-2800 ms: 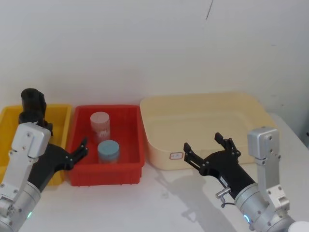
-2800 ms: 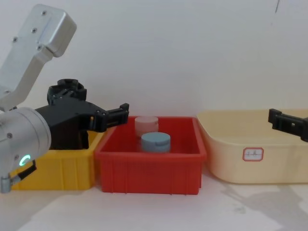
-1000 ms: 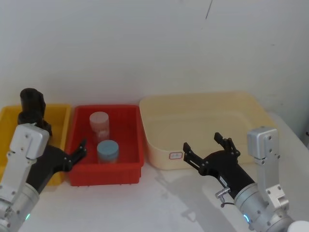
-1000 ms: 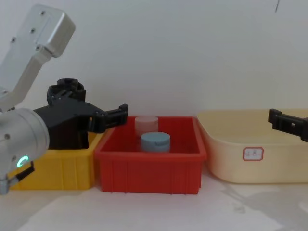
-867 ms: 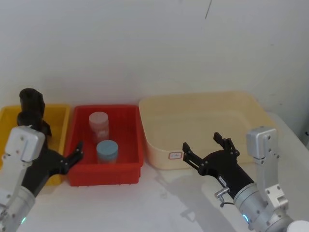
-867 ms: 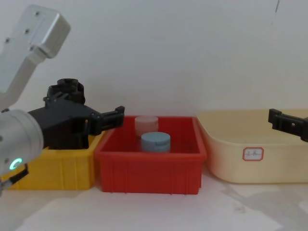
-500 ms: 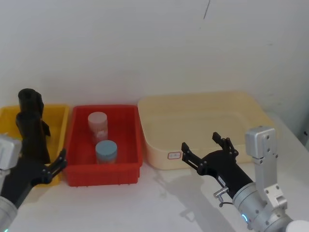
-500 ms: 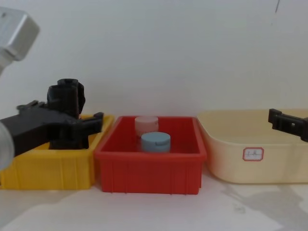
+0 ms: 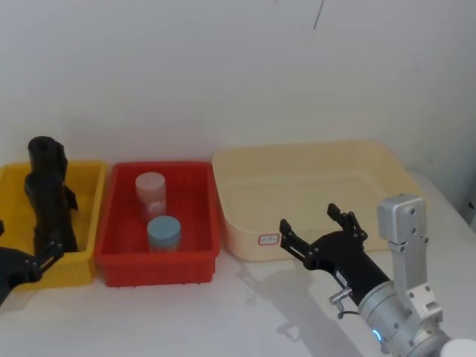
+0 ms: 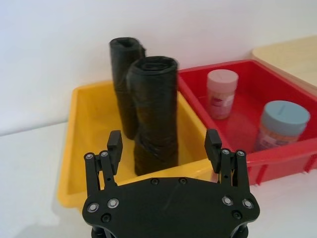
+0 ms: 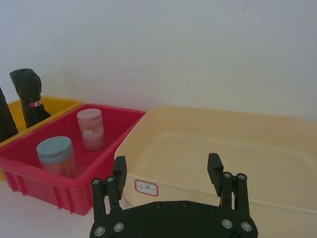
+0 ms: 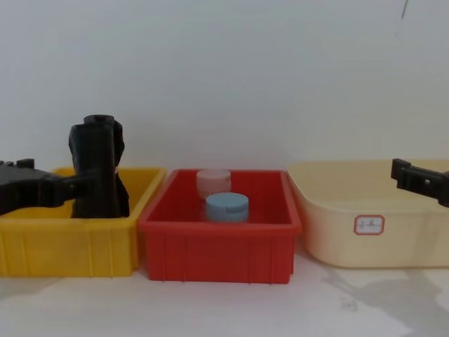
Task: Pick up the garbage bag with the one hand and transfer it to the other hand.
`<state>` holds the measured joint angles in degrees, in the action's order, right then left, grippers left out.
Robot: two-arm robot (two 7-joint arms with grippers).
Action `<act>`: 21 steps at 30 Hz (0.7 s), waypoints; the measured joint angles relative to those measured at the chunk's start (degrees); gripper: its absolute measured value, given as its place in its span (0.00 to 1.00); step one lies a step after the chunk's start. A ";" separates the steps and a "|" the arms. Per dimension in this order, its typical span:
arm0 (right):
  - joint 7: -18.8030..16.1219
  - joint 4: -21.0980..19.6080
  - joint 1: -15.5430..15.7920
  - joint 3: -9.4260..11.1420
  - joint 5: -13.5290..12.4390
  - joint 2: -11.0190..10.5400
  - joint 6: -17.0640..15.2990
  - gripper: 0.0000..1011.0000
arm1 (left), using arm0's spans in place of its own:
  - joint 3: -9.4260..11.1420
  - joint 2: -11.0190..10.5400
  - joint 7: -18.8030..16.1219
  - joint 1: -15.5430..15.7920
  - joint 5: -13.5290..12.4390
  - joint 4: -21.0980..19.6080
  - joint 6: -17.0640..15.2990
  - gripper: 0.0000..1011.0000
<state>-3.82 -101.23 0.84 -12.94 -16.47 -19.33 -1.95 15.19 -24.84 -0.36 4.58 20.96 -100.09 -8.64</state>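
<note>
The garbage bag point(image 10: 153, 114) is a thick glossy black roll standing upright in the yellow bin point(image 10: 94, 124); it also shows as garbage bag point(image 9: 52, 212) and garbage bag point(image 12: 95, 168). My left gripper point(image 10: 164, 146) is open at the bin's near side, short of the bag, with the bag lined up between its fingers. It reaches in low as left gripper point(image 9: 26, 256) and left gripper point(image 12: 52, 186). My right gripper point(image 9: 310, 219) hangs open and empty in front of the cream tub, also seen as right gripper point(image 11: 167, 166) and right gripper point(image 12: 414, 179).
A slimmer black roll point(image 11: 29, 96) with a red mark stands behind the bag. The red bin point(image 9: 201, 253) in the middle holds a pink jar point(image 9: 150, 195) and a blue-lidded jar point(image 9: 163, 234). The cream tub point(image 9: 245, 223) is at the right. A white wall runs close behind.
My left arm has pulled back and swung left, from beside the red bin to the front of the yellow bin, uncovering the bag. The right arm has not moved.
</note>
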 joint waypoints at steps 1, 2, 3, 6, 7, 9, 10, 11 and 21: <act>-0.01 0.00 0.00 0.00 0.00 0.00 0.00 0.99 | -0.42 0.08 0.11 0.37 0.36 0.44 -0.39 0.99; 0.00 0.00 0.00 0.00 0.00 0.00 0.00 0.99 | -0.56 0.12 0.19 0.56 0.59 0.62 -0.62 0.99; -0.01 0.00 0.00 0.00 0.00 0.00 0.00 0.99 | -0.84 0.20 0.30 0.98 0.83 1.02 -0.90 0.99; -0.01 0.00 0.00 0.00 0.00 0.00 0.00 0.99 | -1.24 0.39 0.68 1.91 1.31 1.97 -1.52 0.99; 0.00 0.00 0.00 0.00 0.00 0.00 0.00 0.99 | -1.34 0.46 0.78 2.24 1.42 2.29 -1.70 0.99; -0.01 0.00 0.00 0.00 0.00 0.00 0.00 0.99 | -1.49 0.61 1.17 3.00 1.63 2.99 -2.07 0.99; 0.00 0.00 0.00 0.00 0.00 0.00 0.00 0.99 | -1.51 0.66 1.30 3.24 1.69 3.21 -2.17 0.99; -0.01 0.00 0.00 0.00 0.00 0.00 0.00 0.99 | -1.52 0.74 1.44 3.61 1.75 3.56 -2.28 0.99; -0.01 0.00 0.00 0.00 0.00 0.00 0.00 0.99 | -0.78 1.70 3.51 8.03 1.65 7.95 -3.32 0.99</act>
<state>-3.83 -101.23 0.84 -12.94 -16.46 -19.33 -1.95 14.41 -23.15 3.15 12.61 22.61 -92.14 -11.96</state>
